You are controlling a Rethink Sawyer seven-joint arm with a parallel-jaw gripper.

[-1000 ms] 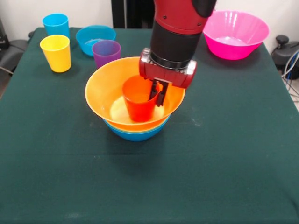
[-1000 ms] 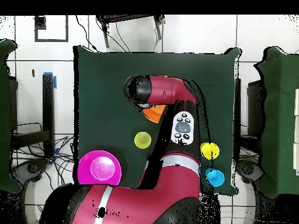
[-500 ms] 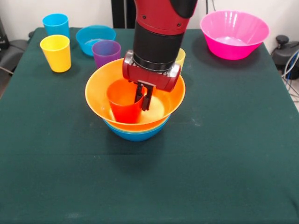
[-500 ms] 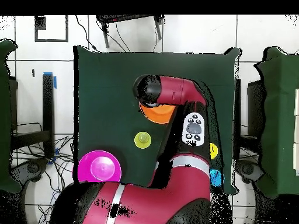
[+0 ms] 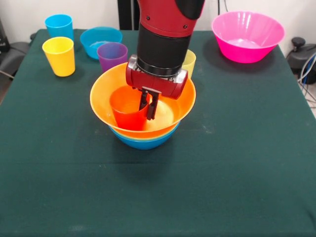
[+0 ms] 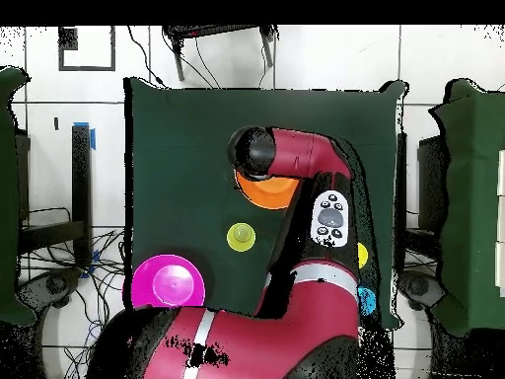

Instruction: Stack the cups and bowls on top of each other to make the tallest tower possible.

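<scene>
Green cloth-covered table (image 5: 237,163), flat and matte. Large pink bowl (image 5: 248,35) at a far corner, glossy translucent plastic, wide and rounded. Large orange-yellow bowl (image 5: 143,101) mid-table, nested in a blue bowl (image 5: 144,141) of which the front outer wall shows. Small shallow blue bowl (image 5: 100,41) well apart. Orange cup (image 5: 128,107), tapered and thin-walled, upright inside the orange-yellow bowl, off-centre. Gripper (image 5: 147,105) clamped on the cup's rim, one finger inside, one outside. Purple cup (image 5: 112,56), yellow cup (image 5: 59,56), blue cup (image 5: 59,26) and pale yellow-green cup (image 5: 188,61) standing loose. Risk, as a guess: slick curved bowl floor, so a released cup could slide or tip; a sideways pull could shift the nested bowls.
</scene>
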